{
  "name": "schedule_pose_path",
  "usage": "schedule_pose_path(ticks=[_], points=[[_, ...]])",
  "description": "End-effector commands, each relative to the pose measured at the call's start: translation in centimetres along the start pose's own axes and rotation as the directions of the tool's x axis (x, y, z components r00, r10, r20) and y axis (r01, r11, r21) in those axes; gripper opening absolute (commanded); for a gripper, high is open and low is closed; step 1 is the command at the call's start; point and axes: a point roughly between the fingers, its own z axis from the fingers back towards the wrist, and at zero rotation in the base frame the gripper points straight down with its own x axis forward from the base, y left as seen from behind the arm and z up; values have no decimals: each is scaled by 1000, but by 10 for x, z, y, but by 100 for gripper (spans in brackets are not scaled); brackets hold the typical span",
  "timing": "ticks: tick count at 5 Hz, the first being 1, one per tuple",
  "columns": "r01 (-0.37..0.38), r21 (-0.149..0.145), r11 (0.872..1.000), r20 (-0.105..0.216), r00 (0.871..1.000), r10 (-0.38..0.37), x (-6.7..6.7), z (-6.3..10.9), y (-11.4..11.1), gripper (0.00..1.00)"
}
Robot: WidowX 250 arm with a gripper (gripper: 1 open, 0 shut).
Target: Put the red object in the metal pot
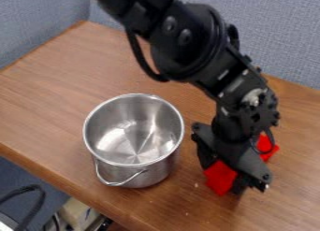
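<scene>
The red object point(222, 178) lies on the wooden table point(50, 85) just right of the metal pot point(130, 139). It is a bright red bar set at a slant; its near end shows below the hand and its far end point(267, 146) shows at the hand's right. My gripper point(233, 164) points steeply down over the bar's middle, its black fingers shut on it. The bar's middle is hidden by the hand. The pot stands upright and empty, with its wire handle point(119, 181) hanging at the front.
The black arm point(175, 38) reaches in from the top and crosses over the table behind the pot. The table's front edge point(75, 199) runs close below the pot. A blue-grey wall point(32, 20) stands behind the table.
</scene>
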Motion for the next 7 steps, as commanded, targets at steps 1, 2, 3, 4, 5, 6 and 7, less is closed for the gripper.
schedule_pose_path(ticks=[1,2,3,4,5,6,7], points=[[-6,14,1000,37,999,5,14,7,14,0],[-15,28,1000,51,999,14,19,15,30,0],[0,20,1000,55,998,-1,23,7,33,0],[-41,28,999,53,998,40,19,8,42,0],[-83,37,996,52,995,81,15,7,50,0],[-115,42,993,54,992,112,10,9,54,0],[-145,48,988,53,988,143,4,11,57,0]])
